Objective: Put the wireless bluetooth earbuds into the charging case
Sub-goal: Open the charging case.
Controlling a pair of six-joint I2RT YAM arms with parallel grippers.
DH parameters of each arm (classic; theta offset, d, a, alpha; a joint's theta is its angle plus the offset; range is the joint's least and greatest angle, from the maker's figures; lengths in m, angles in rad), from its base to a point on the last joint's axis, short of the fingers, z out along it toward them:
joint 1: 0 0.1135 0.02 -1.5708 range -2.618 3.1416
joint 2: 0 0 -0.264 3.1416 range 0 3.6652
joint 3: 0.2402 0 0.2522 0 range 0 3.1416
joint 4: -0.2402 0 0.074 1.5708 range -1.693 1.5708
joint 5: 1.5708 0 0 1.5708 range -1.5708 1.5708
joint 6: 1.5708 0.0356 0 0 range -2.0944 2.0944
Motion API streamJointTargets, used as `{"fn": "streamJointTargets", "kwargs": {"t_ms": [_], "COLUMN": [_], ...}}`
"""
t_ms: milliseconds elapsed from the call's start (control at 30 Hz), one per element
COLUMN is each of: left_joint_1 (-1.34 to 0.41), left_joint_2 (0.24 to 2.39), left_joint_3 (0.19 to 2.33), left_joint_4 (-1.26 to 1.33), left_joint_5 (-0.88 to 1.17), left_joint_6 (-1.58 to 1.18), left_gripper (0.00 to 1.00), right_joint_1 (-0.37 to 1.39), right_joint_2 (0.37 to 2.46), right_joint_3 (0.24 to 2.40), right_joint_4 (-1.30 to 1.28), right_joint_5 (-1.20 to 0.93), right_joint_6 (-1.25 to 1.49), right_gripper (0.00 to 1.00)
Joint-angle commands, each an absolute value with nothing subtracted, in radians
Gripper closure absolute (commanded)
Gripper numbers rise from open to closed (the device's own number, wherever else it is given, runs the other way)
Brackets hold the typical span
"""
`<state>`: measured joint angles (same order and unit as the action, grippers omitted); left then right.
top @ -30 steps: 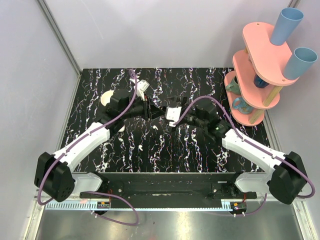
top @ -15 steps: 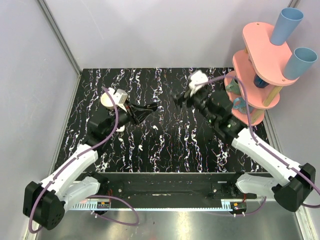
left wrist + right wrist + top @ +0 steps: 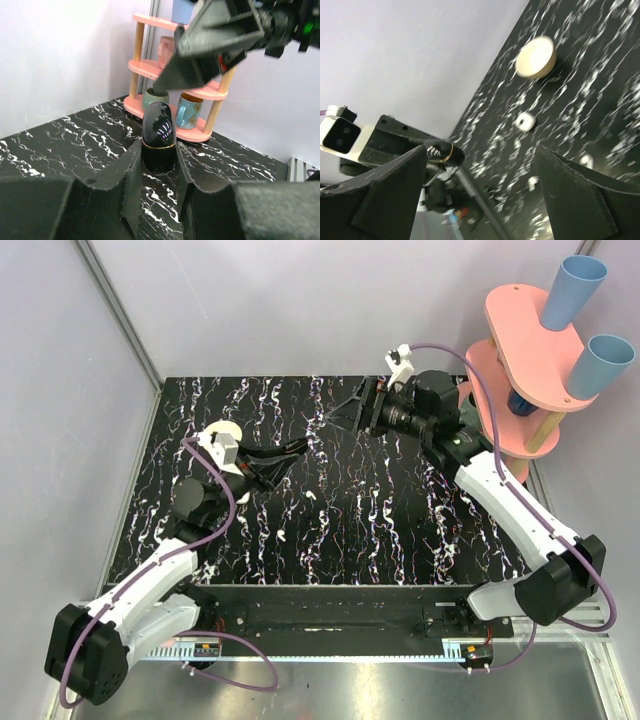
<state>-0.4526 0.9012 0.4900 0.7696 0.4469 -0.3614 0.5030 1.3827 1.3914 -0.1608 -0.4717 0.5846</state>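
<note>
**Clearance over the marbled table (image 3: 400, 540).** The left gripper (image 3: 300, 452), clamped on a black gold-banded capsule (image 3: 159, 136), and the spread-fingered right gripper (image 3: 342, 416) face each other above the far middle of the table, near but apart, with a narrow gap between them. The left arm (image 3: 160, 575) crosses the left side. Its wrist overhangs part of the charging case (image 3: 211, 432), near the left wall (image 3: 70, 390). The pink rack (image 3: 520, 350), carrying blue cups (image 3: 575, 288) and mugs (image 3: 190, 111), blocks the far right corner, just beside the right arm (image 3: 510, 505). An earbud (image 3: 312, 496) lies low on the table, nearer than the gap. The near-centre tabletop between the two arms is open from above.
</note>
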Motion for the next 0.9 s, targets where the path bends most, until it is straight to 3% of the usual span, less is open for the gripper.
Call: {"fn": "streamJointTargets", "kwargs": {"t_ms": [0,367,633,867], "left_joint_1": [-0.453,-0.469,-0.491,-0.499], "left_joint_2": [0.917,0.951,0.957,0.983], "left_joint_3": [0.514,0.541,0.543,0.546], "left_joint_4": [0.891,0.854,0.876,0.913], "left_joint_5": [0.417,0.396,0.336,0.328], "left_joint_6": [-0.305,-0.199,-0.170,-0.182], "left_gripper": [1.00,1.00,1.00,1.00], "right_joint_1": [0.506,0.509,0.526,0.554], "right_joint_2": [1.364,1.414,1.474,1.520], "right_joint_3": [1.287,1.144,1.193,1.207], "right_joint_4": [-0.011,0.371,0.244,0.294], "right_joint_5": [-0.620,-0.646,-0.637,-0.658], "right_joint_6": [0.961,1.342,1.404,1.439], "right_gripper": [0.03,0.00,0.00,0.03]}}
